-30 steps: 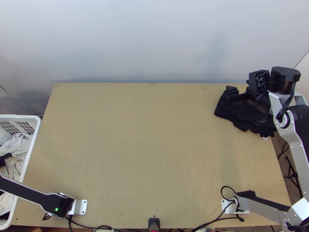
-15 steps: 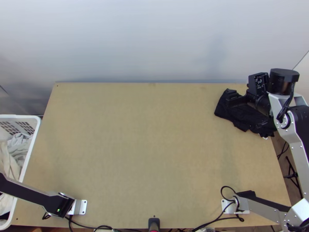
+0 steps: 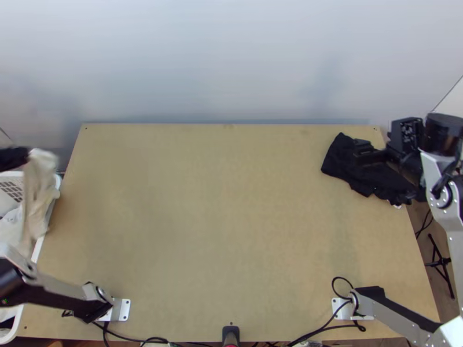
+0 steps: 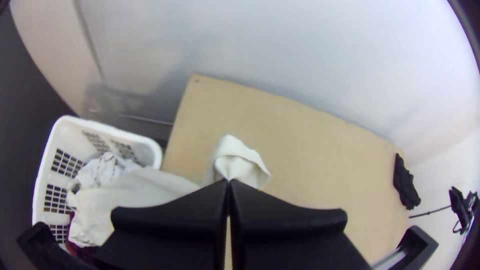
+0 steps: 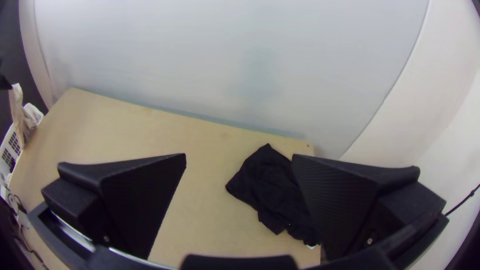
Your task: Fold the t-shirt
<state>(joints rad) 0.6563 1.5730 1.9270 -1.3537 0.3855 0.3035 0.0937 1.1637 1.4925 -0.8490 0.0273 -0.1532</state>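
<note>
White basket (image 3: 57,182): Stands against the surface's left edge. In the left wrist view, shows slotted walls, grey-white cloth (image 4: 107,167) inside and a scrap of deep red cloth (image 4: 73,250) low down.
Left gripper (image 3: 22,155): Hangs above the basket's far end, jaws pressed together on a pinch of pale cloth.
Pale cloth (image 3: 36,202): Hangs long and loosely bunched beneath the jaws, unfolded. Runs roughly far to near in the top view, long axis slightly slanted, gripped end pointing away from the arms' bases. In the left wrist view, pokes a small creased flap past the fingertips and trails broadly the other way into the basket. Lower end hard to tell from the basket's other contents.
Wooden surface (image 3: 220,202): Lies between the basket and the black cloth.
Black cloth (image 3: 370,178): Lies bunched at the surface's far right corner, long axis slanting from far left to near right, a small white patch (image 3: 397,206) at the near end.
Right gripper (image 3: 360,151): Hangs over the black cloth. In the right wrist view, shows jaws spread wide, holding nothing.
</note>
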